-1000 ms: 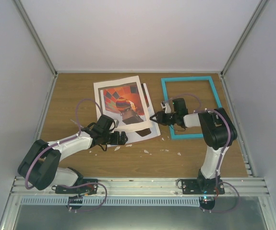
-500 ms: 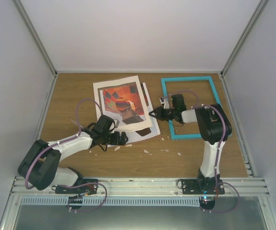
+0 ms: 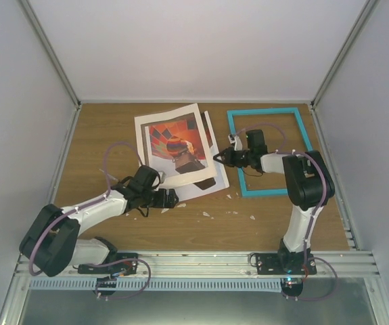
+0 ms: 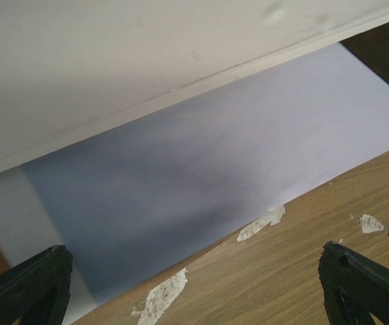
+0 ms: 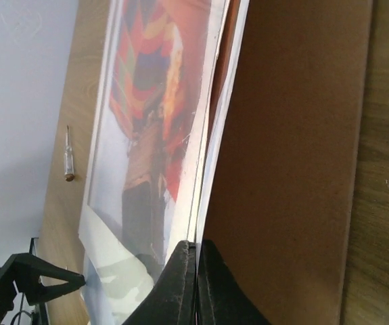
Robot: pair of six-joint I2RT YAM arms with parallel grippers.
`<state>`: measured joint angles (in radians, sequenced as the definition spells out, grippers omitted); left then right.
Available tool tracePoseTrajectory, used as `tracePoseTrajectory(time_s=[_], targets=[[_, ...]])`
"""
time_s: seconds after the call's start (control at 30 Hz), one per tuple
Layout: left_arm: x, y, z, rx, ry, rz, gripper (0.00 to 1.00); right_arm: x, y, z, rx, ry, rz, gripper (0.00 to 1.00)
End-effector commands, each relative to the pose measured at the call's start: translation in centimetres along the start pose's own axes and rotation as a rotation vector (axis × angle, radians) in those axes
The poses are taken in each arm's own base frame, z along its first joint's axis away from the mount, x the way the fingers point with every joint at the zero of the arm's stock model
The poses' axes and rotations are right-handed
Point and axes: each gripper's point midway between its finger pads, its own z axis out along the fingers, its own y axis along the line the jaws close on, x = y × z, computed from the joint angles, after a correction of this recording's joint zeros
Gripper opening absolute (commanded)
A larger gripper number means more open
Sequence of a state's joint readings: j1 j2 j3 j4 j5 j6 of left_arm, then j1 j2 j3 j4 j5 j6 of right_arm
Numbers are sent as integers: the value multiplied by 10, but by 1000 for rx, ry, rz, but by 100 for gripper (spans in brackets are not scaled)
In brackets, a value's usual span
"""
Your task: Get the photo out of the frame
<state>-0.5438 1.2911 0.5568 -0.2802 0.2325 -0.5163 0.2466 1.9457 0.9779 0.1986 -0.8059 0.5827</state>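
Observation:
The photo [image 3: 175, 142], an orange-red balloon print with a white border, lies left of centre with its right edge lifted. My right gripper [image 3: 219, 157] is shut on that edge. In the right wrist view its fingertips [image 5: 195, 256] pinch the thin sheet edge between the photo [image 5: 150, 101] and a brown board [image 5: 289, 156]. The turquoise frame [image 3: 235, 145] lies empty on the table at the right. My left gripper [image 3: 172, 198] is open at the photo's near edge. Its fingers [image 4: 25, 284] stand wide apart above the wood and the white sheet's near edge.
A second white sheet [image 3: 216, 177] lies under the photo. White paper scraps [image 3: 206, 214] are scattered on the wooden table; they also show in the left wrist view [image 4: 162, 296]. A small screwdriver-like tool [image 5: 67, 154] lies left of the photo. White walls enclose three sides.
My right gripper has moved away from me and a little right, pulling the photo's right edge with it, so the photo has turned and lifted. My left gripper has shifted slightly.

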Motion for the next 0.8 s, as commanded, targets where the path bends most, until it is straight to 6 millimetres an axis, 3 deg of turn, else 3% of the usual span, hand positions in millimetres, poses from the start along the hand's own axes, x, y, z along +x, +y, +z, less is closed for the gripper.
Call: tracePoseTrajectory(time_s=[0.0, 0.17, 0.37, 0.63, 0.77], targets=[[2, 8, -8, -48, -23, -26, 99, -15, 11, -20, 23, -35, -67, 1], [-22, 1, -23, -48, -116, -34, 99, -18, 16, -33, 82, -44, -88, 0], [-40, 0, -27, -53, -151, -36, 99, -27, 24, -55, 195, -52, -118, 1], [-61, 3, -38, -17, -216, -76, 99, -46, 43, -106, 403, -97, -186, 1], [-70, 6, -46, 5, -247, -97, 99, -60, 62, -137, 487, -148, -221, 1]])
